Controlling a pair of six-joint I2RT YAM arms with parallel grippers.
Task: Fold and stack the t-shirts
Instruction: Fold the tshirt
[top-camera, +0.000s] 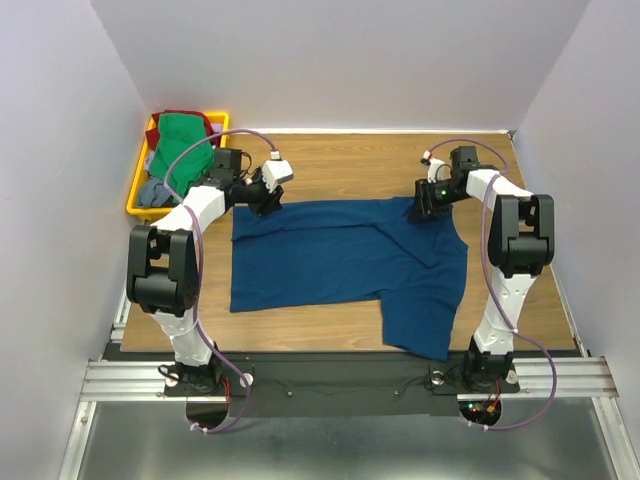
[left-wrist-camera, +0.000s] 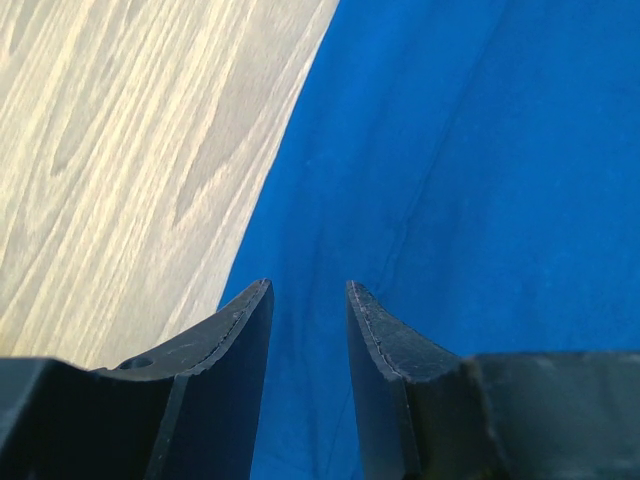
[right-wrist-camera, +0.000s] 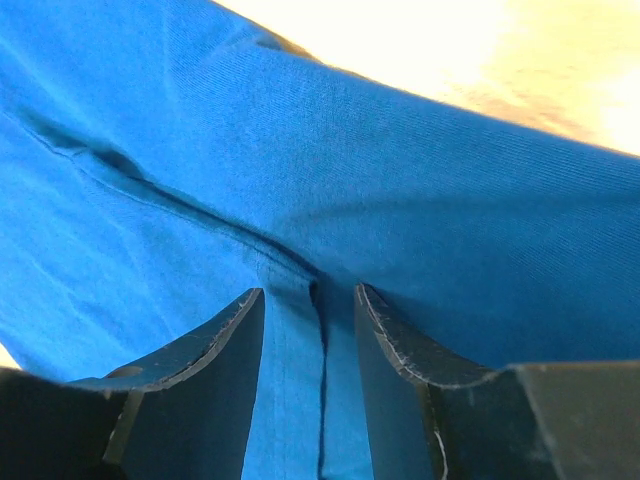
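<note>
- Wooden tabletop (top-camera: 330, 165) carries everything
- Navy-blue t-shirt (top-camera: 330, 255) lies spread flat across the middle, with one part reaching toward the near right edge
- Left arm (top-camera: 190, 215) is bent at the elbow and reaches to the shirt's far left corner; right arm (top-camera: 500, 220) is folded over to its far right corner
- Yellow tray (top-camera: 137, 190) at far left holds the heaped green t-shirt (top-camera: 182, 135), dark red t-shirt (top-camera: 185, 114) and grey-blue t-shirt (top-camera: 155, 192)
- Left tool (left-wrist-camera: 307, 285) is half parted over the shirt's edge, clamping nothing
- Right tool (right-wrist-camera: 308, 290) is half parted astride a seam
</note>
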